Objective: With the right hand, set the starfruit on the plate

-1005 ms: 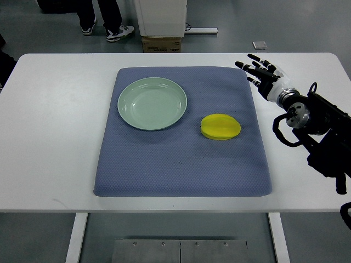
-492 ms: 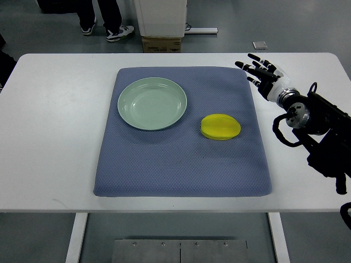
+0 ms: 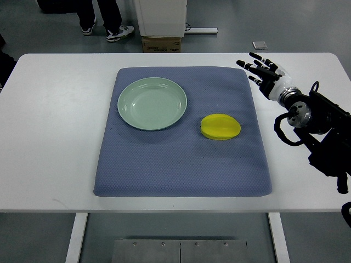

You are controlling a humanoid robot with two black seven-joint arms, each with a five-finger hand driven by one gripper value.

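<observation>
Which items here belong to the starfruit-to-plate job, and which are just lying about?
Job: yellow starfruit; green plate; right hand, open, holding nothing.
Lying about: blue mat; white table; cardboard box on the floor; a person's shoes.

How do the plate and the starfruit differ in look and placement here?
The plate is pale green, round and shallow with a raised rim; the starfruit is bright yellow and oval. The plate is clearly the wider of the two. The plate sits toward the mat's far left, the starfruit to its right, nearer the open right hand. The plate is empty. Both rest on the blue mat, apart from each other and untouched.
</observation>
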